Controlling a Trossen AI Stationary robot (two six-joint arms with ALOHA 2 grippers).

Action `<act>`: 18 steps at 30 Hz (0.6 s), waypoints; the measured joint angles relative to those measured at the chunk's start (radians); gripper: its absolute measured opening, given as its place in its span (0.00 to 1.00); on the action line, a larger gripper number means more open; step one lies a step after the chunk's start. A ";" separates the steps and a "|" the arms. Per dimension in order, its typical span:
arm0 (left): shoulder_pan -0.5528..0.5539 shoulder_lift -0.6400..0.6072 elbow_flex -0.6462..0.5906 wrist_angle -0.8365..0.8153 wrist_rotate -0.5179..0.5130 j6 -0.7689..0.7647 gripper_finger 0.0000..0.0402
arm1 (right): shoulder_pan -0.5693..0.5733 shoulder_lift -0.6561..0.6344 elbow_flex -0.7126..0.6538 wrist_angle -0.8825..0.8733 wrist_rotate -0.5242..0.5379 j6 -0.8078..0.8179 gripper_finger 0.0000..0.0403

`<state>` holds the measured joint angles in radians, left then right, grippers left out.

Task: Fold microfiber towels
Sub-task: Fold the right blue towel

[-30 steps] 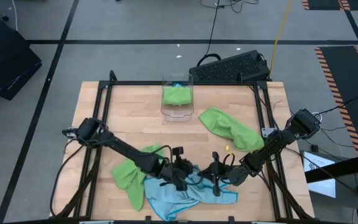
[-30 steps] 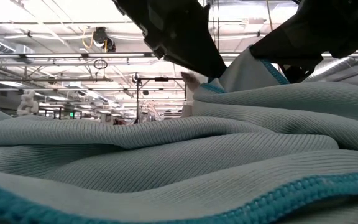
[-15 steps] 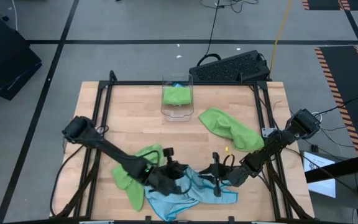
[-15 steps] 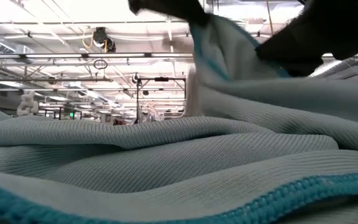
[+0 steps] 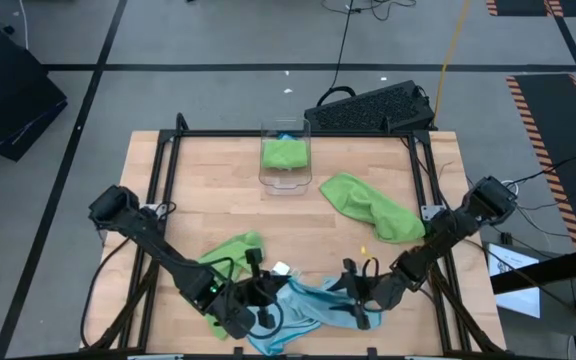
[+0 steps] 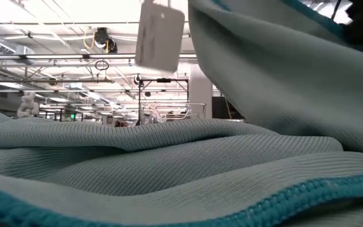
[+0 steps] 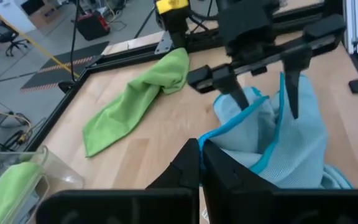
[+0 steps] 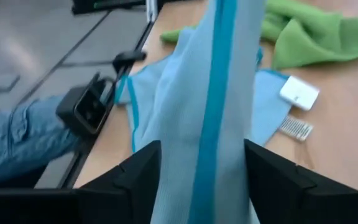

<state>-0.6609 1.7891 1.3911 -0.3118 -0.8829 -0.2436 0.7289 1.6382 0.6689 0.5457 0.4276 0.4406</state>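
A light blue towel (image 5: 313,305) with a teal hem lies crumpled near the table's front edge. One part of it is raised, and a white tag (image 6: 160,34) hangs from that part. My left gripper (image 5: 266,298) is shut on the towel at its left side. My right gripper (image 7: 263,93) stands open at the towel's right side, and a ridge of the cloth (image 8: 207,124) runs between its fingers. One lime green towel (image 5: 223,262) lies at the near left and another (image 5: 370,205) at the right. My left gripper pinches the blue towel's teal-hemmed edge (image 7: 221,132) between its two shut fingers, coming from the table's left and slanting a little down. The held part is lifted. The cloth runs from the fingers toward my right gripper, and the rest lies on the table. Whether my right gripper touches the cloth between its open fingers, I cannot tell.
A clear plastic bin (image 5: 286,172) holding a green towel stands at the far middle. A black frame (image 5: 173,140) runs round the wooden table. A person's leg in jeans (image 8: 17,146) shows beyond the table's edge. Bare wood lies in the table's middle.
My left gripper has gone toward the table's near left and up, drawing the blue towel's tagged part with it, so the cloth stands raised. My right gripper has opened and let go of the towel, staying almost where it was.
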 joint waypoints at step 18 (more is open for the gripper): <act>-0.008 -0.044 0.000 -0.069 -0.038 -0.001 0.01 | 0.124 -0.088 0.000 -0.388 0.205 0.130 0.52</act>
<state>-0.6684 1.7452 1.3907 -0.3807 -0.9205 -0.2448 0.8525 1.5498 0.6693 0.1574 0.6324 0.5705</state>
